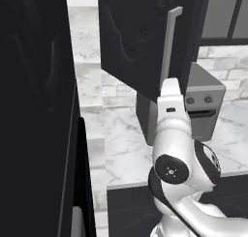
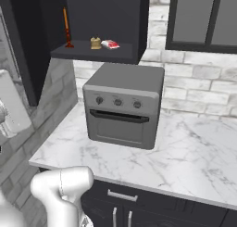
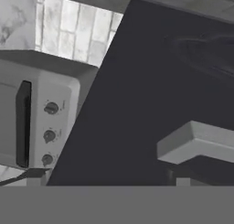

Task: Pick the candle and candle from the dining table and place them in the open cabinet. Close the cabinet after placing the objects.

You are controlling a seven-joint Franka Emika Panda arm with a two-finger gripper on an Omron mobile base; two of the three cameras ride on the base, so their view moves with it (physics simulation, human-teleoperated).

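The light around me is flat and even, with no lamp or window to trace it to. The marble desk [image 2: 185,147] and the pale brick wall [image 2: 194,78] render bright, almost washed out in my left base view. The dark cabinet door [image 1: 131,37] swallows detail; only faint swirls mark its moulded panel. A soft shadow sits under the grey toaster oven [image 2: 124,105], and the open cabinet's interior [image 2: 102,17] is dim — the small things on its shelf still read clearly. My hand view is coarse and blocky — edges of the silver handle [image 3: 201,141] look soft. No glare, no lens bending at the borders.
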